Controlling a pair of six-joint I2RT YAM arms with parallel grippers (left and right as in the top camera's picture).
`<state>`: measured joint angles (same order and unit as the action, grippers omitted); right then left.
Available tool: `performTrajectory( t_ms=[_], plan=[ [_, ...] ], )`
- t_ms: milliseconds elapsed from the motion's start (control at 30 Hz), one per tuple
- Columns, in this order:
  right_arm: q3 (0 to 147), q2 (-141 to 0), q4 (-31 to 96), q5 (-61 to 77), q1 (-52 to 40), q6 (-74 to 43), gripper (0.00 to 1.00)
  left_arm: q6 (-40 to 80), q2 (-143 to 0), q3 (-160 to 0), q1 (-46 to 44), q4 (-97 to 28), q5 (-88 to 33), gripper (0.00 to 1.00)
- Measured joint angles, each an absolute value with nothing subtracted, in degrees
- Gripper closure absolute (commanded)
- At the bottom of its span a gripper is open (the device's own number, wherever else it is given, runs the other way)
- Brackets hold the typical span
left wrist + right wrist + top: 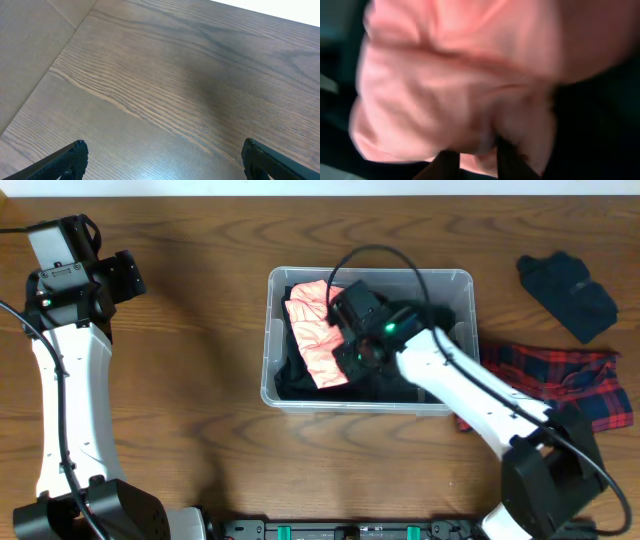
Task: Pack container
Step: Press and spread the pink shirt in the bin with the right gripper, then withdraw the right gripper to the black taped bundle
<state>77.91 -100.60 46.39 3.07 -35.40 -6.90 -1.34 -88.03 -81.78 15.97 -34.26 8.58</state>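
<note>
The counter (pixel 180 380) runs bare and open from the left arm across to the container (pixel 268 350), which sits a little right of the middle, well back from the far edge where a pale strip begins. To its right the room is tighter. A red plaid cloth (pixel 575 370) lies just beside the right wall and partly under the right arm, and a dark navy garment (pixel 568 292) rests apart from it near the far right corner. The left hand (pixel 165 162) hangs near the far left corner with its fingers spread wide over plain wood grain, nothing between them, and the counter's left edge slants past close by in the left wrist view. Inside the clear bin a black garment (pixel 300 380) covers the floor, and a pink cloth (pixel 312 330) lies crumpled on top of it toward the left wall. The right arm reaches in over the near rim, and a black cable (pixel 380 252) loops above the far rim. The right hand (pixel 477 161) is low over the pink cloth, its two dark fingers (pixel 445 165) a narrow gap apart with pink showing between them. The right wrist view is blurred, so I cannot tell whether they pinch the fabric or stand just free of it.
</note>
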Motion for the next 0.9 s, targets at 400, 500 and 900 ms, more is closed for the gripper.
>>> performTrajectory(
  t_ms=[400, 500, 900],
  plan=[
    [84.9, -86.2, 49.4, -4.2, -11.1, -6.8, 0.45, -1.3, -88.0, -81.8, 16.0, -34.2, 8.6, 0.02],
    [84.9, -86.9, 49.9, -5.5, -3.2, -7.0, 0.44, -1.3, -88.1, -81.8, 16.0, -34.2, 8.6, 0.02],
    [84.9, -95.1, 47.4, -6.7, 26.5, -10.0, 0.36, -1.4, -88.0, -81.8, 16.0, -34.2, 8.6, 0.02]
  ],
)
